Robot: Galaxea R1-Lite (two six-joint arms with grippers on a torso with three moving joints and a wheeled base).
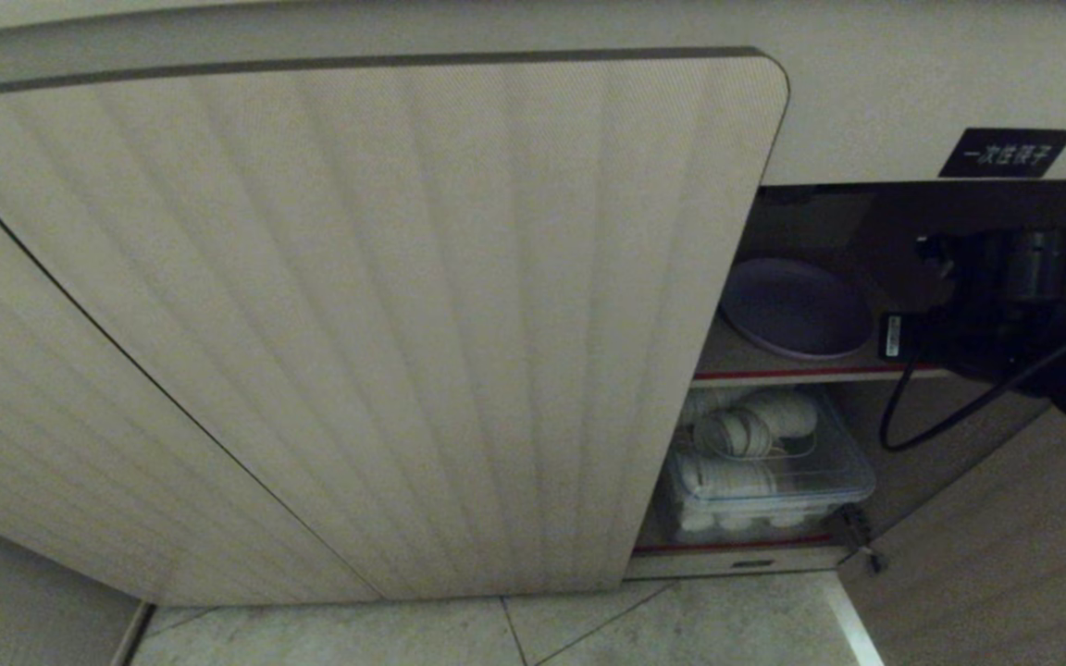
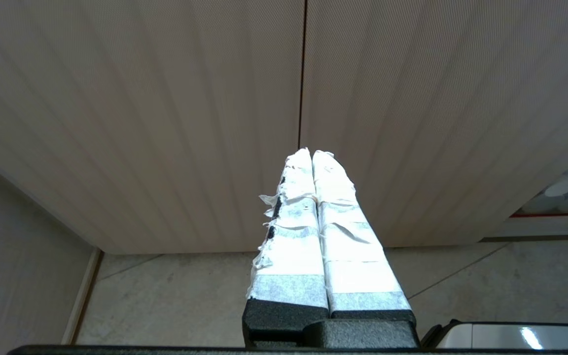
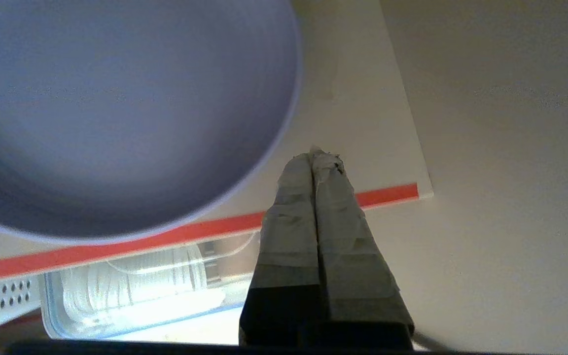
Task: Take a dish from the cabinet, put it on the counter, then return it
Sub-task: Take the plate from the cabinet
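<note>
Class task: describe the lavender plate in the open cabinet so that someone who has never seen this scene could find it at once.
Start at the beige cabinet with ribbed doors and look into its open right side, below the small black label. On the upper red-edged shelf lies the lavender plate. It is the only thing there; white stacked items sit below in a clear box.

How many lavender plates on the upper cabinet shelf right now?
1. The lavender plate lies flat on the red-edged upper shelf, left of the right gripper, which is shut beside its rim, not holding it. The closed door may hide more.
</note>
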